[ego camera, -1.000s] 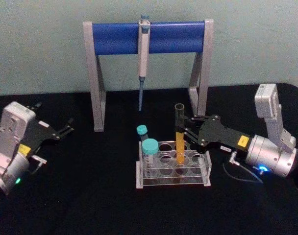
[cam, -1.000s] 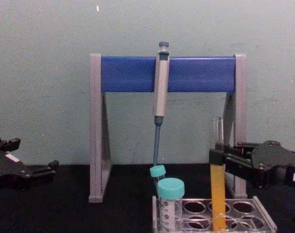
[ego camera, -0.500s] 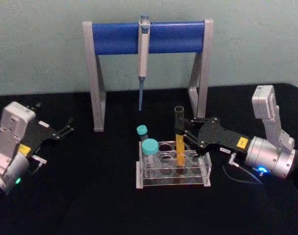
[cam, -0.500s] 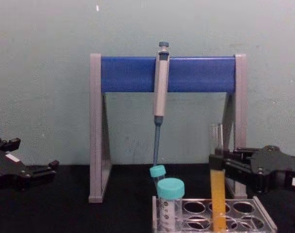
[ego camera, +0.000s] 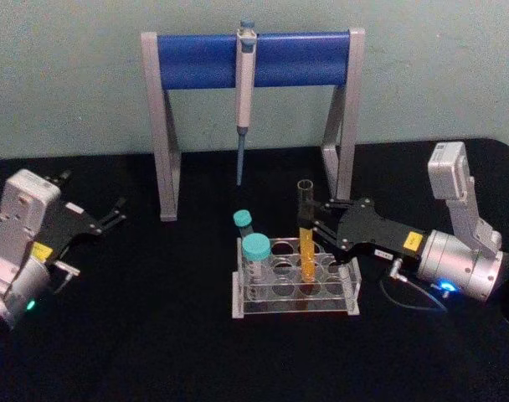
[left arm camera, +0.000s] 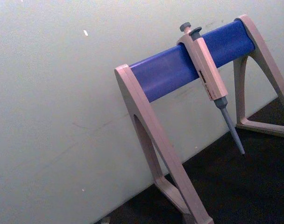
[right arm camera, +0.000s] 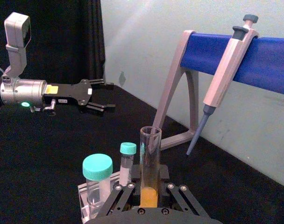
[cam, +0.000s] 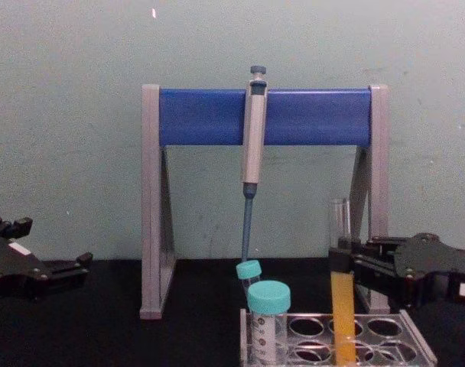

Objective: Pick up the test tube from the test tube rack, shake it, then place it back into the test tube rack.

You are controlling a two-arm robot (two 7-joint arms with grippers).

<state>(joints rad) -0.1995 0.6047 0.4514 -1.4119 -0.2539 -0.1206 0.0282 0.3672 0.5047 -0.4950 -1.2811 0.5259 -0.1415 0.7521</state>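
The test tube [ego camera: 305,219], a slim clear glass tube with orange-yellow liquid in its lower half, stands upright in a middle hole of the clear test tube rack [ego camera: 348,301]. My right gripper [ego camera: 310,226] reaches in from the right and is shut on the test tube at mid-height, just above the rack. The chest view shows the test tube [cam: 341,302] passing down through the rack [cam: 416,344] with the right gripper [cam: 343,261] clamped around it. In the right wrist view the test tube [right arm camera: 150,161] rises between the fingers. My left gripper [ego camera: 112,218] rests open at the far left.
A tall grey-and-blue pipette stand [ego camera: 254,60] with a grey pipette [ego camera: 244,100] hanging from it rises behind the rack. Two teal-capped tubes [ego camera: 255,261] occupy the rack's left end. Black table surface lies open in front and to the left.
My right gripper has come down with the test tube, so the tube sits lower in the rack than a second ago. The left arm has barely moved.
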